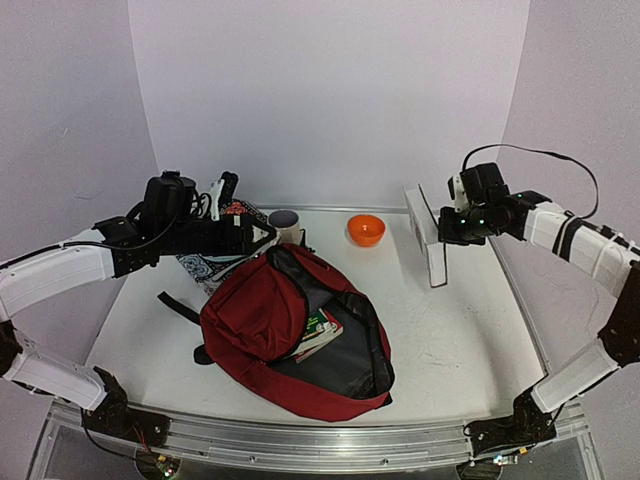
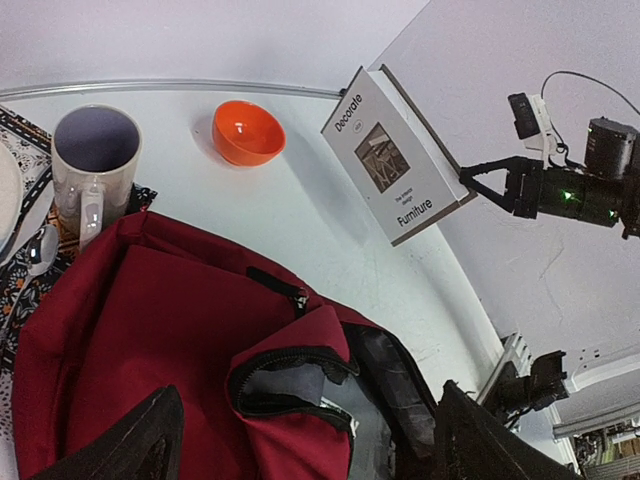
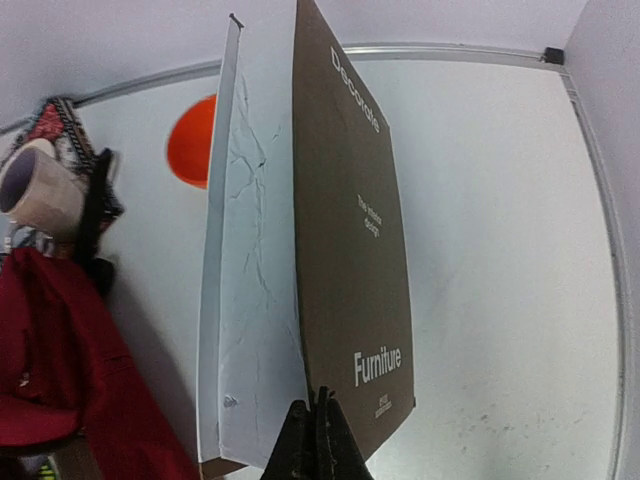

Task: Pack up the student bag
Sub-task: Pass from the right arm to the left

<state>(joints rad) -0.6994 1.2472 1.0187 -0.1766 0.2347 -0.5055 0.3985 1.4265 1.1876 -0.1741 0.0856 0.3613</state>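
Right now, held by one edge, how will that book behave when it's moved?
The book looks thick, so probably heavy. The right gripper pinches only one edge, so it may swing or slip. Its creased spine suggests a soft cover that could bend.

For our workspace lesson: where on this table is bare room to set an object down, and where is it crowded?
Bare: the right half of the table, between the student bag, the orange bowl and the right edge, below the held book. Crowded: back left, around the mug and patterned mat.
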